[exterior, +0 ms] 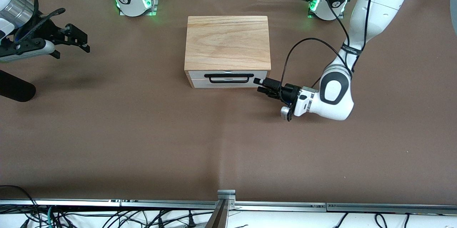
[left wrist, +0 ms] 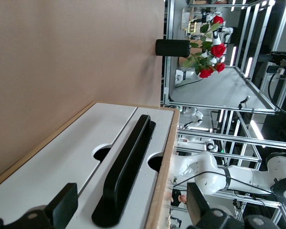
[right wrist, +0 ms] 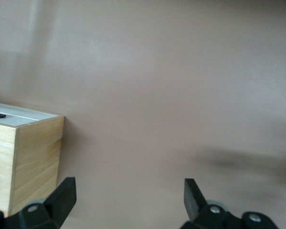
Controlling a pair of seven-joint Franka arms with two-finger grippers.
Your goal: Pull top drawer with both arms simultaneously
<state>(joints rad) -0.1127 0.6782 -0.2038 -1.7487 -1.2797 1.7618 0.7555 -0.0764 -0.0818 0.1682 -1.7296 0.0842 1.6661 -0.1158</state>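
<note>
The chest (exterior: 227, 44) sits mid-desk (exterior: 142, 131), and its top drawer (exterior: 228, 75) is shut, the black handle (exterior: 229, 78) facing the front camera.

My left hand (exterior: 263, 87) is well above the desk, just beside the handle's end toward the left arm's side, fingers (left wrist: 61, 205) spread wide and gripping nothing. The handle end lies between them but is not yet enclosed.

My right hand (exterior: 73, 39) hangs over bare desk well apart from the chest, toward the right arm's end, also wide and empty.

The risk I see: if my left pulls alone, the light chest may twist or slide instead of the drawer opening. Closing off-centre could slip off the thin handle, or catch the lower drawer (exterior: 228, 84) instead.
</note>
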